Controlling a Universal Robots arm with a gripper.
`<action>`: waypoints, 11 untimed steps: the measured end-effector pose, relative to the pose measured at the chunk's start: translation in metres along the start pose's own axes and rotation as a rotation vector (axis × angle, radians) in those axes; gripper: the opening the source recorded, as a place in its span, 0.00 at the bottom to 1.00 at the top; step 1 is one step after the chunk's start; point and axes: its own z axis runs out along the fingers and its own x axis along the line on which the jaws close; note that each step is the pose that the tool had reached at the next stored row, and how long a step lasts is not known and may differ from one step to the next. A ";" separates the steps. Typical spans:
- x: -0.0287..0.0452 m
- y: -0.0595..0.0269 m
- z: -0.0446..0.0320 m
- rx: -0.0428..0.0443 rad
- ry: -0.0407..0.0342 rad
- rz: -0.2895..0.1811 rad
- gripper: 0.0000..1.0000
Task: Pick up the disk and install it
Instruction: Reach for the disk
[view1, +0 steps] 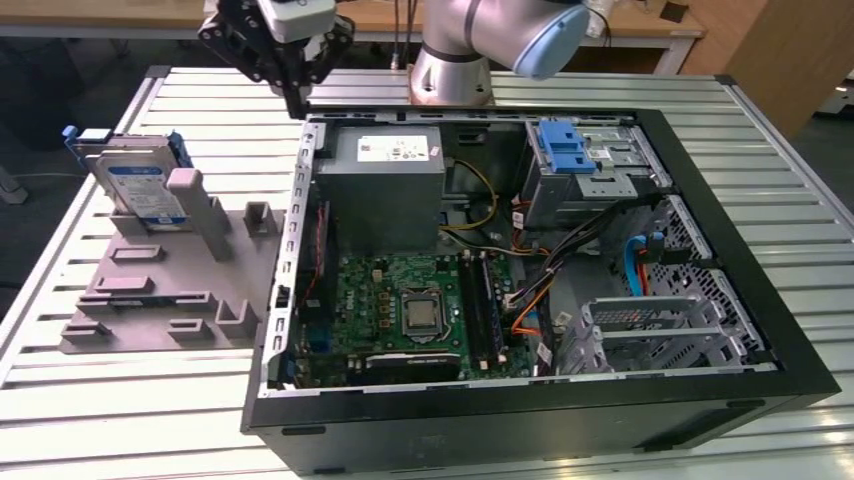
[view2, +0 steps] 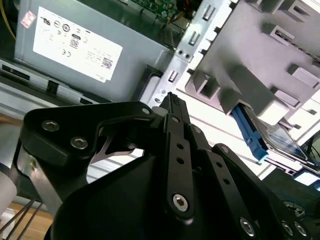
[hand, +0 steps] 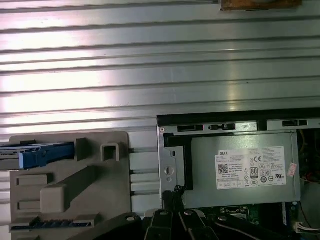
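Starting nearest, in the exterior view: finding a slatted table (view1: 120, 410) carrying an open case (view1: 534, 415), with the motherboard (view1: 400, 310) lying in its near half.

Moving to the exterior view's left of the case: meeting a grey fixture (view1: 160, 300) lying flat on the table, just beside the case wall.

Going farther along that fixture: finding the disk (view1: 140, 185) standing on edge in a slot at its far end, with its label showing and a blue bracket framing it. Not yet picked up, and sitting outside the case. Catching its blue edge in both wrist views too, poking out past the fixture's blocks.

Looking deeper into the case: passing the power supply (view1: 387, 185) and, to the exterior view's right, a drive bay (view1: 587, 160) with a blue latch.

Reaching the far edge: finding the gripper (view1: 295, 97) hanging over the case's far left corner, drawn in to a narrow point, holding nothing, well apart from the disk.

Judging the disk: probably rigid and fairly heavy for its size, with smooth metal faces likely slipping under a light pinch. Also likely sensitive to knocks, so calling for a gentle hand.

Judging the hold: pinching across the flat faces near the exposed upper edge, clear of the fixture's post, rather than on the thin plastic bracket, which seems likely to flex.
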 end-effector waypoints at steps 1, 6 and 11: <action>0.0033 -0.0002 0.0001 0.0000 0.0004 0.000 0.11; 0.0117 -0.0009 0.0010 0.0033 0.0046 -0.006 0.11; 0.0224 0.0023 0.0013 0.0078 0.0063 -0.012 0.11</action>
